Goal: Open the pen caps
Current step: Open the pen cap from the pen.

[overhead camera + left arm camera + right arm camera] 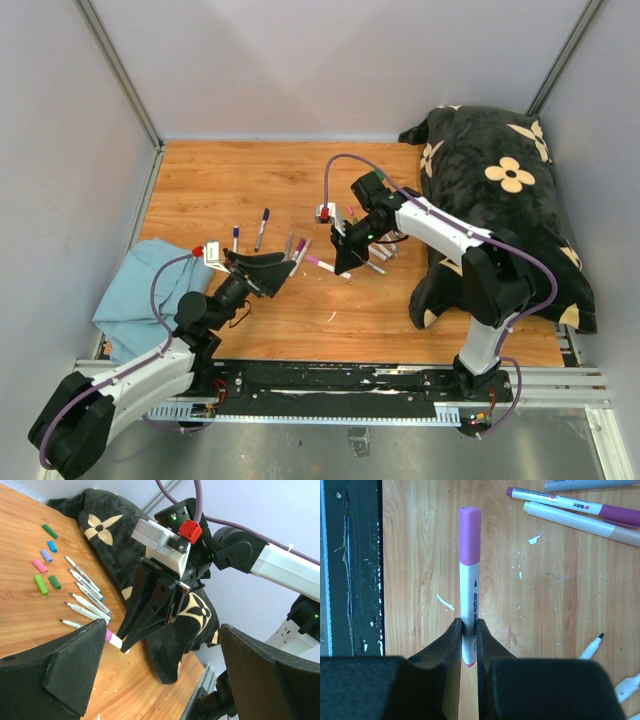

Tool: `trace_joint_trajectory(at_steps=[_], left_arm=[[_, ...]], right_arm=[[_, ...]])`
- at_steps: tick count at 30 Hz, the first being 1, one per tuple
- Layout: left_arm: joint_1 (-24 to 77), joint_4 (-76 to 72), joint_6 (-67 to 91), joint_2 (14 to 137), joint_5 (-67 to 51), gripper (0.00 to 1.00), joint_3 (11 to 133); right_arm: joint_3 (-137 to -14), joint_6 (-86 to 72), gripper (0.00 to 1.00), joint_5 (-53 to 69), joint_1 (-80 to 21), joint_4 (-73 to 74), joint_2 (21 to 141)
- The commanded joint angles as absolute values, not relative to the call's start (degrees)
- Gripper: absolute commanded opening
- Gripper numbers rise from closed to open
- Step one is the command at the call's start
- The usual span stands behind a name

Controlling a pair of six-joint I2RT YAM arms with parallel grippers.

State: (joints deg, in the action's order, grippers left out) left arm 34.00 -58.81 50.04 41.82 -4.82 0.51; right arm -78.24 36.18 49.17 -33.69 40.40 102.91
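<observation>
Seen close only from the right wrist: right gripper [469, 632] clamped on a white pen [470, 600], purple cap [470, 535] on its end. Seen from the left wrist alone: left gripper [161, 627] spread wide, holding nothing; loose pen caps [45, 560], green, blue, purple and pink, lying beside uncapped pens [85, 595] near the cushion [100, 535]. Wooden table [220, 190], grey walls [60, 150], blue cloth [135, 295] near left. From above, loose caps and held pen hard to make out under the right arm

The left hand [280, 272] gapes wide (fingers fully spread), facing the right hand [469, 630], which angles down, pinched on a capped pen [470, 580].
</observation>
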Motion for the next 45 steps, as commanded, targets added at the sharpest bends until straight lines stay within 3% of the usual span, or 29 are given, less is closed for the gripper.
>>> trace_joint_trajectory(at_steps=[1, 45], left_arm=[[34.3, -64.0, 50.7, 43.6, -5.7, 0.99, -2.8], [34.4, -83.9, 53.1, 61.7, -8.6, 0.97, 1.3]], right_arm=[[-78.2, 35.0, 0.01, 53.3, -32.3, 41.2, 100.6], [-78.2, 33.0, 0.01, 61.9, -30.2, 41.2, 99.4]])
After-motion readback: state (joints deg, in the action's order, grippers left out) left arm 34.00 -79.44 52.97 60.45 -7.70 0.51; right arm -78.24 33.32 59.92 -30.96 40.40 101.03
